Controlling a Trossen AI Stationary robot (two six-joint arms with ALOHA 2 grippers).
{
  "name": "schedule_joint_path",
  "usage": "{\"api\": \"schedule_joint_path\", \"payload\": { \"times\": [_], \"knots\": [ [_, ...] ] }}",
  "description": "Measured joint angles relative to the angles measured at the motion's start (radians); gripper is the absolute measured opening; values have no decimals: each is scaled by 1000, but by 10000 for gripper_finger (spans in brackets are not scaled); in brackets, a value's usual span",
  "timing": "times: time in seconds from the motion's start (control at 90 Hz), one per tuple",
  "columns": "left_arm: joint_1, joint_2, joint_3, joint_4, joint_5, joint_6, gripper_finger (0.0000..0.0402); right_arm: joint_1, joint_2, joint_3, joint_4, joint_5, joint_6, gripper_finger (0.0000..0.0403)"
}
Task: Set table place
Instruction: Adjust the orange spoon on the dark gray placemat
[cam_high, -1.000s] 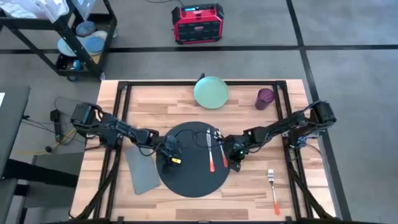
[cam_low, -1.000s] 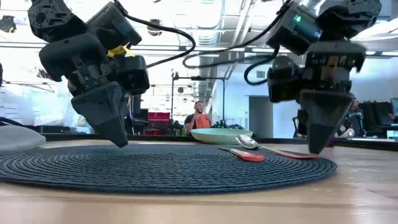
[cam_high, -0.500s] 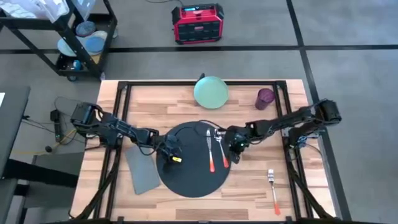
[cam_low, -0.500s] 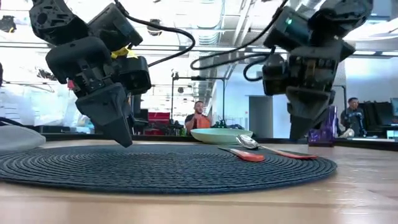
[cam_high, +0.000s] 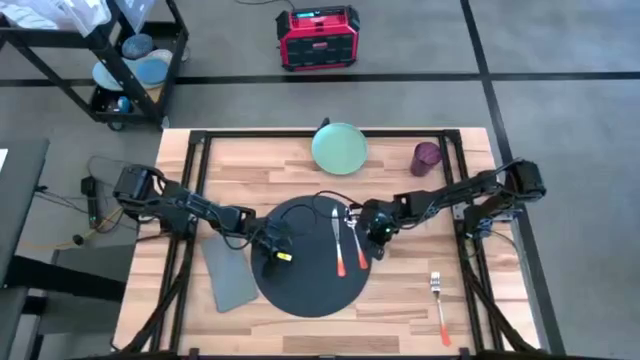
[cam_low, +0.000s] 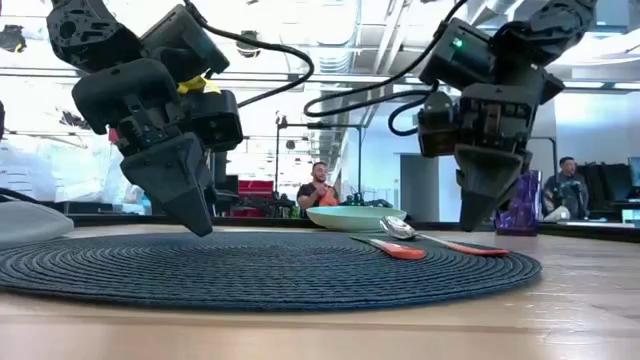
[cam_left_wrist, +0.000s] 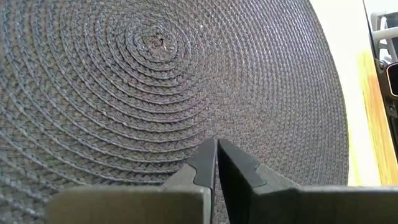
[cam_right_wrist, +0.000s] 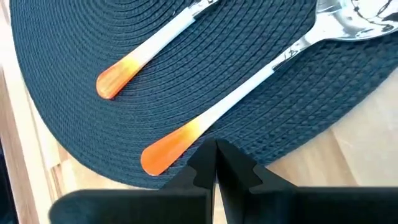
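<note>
High view: the right gripper (cam_high: 377, 236), fingers pinched together on nothing, has slid from the mat's 4 o'clock rim up to 3, beside the spoon (cam_high: 356, 240), while the left gripper (cam_high: 272, 247), also clenched and empty, sits over the placemat (cam_high: 300, 290) mid-table (cam_high: 400, 320), so I'd guess cutlery tidying is next.

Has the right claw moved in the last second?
Yes. In the high view the right claw has pulled back from the placemat's near-right rim toward the green plate, alongside the spoon.
</note>
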Motion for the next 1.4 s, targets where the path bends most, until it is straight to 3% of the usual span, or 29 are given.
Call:
{"api": "schedule_joint_path", "payload": {
  "times": [0.278,1.078,1.4],
  "knots": [
    [0,0,0,-1,1,-1,0,-3,70,0,76,-15,5,0],
    [0,0,0,-2,-3,-10,0,-24,71,0,147,-45,20,0],
    [0,0,0,0,-20,-21,0,-78,71,0,72,-40,-19,0]
  ]
}}
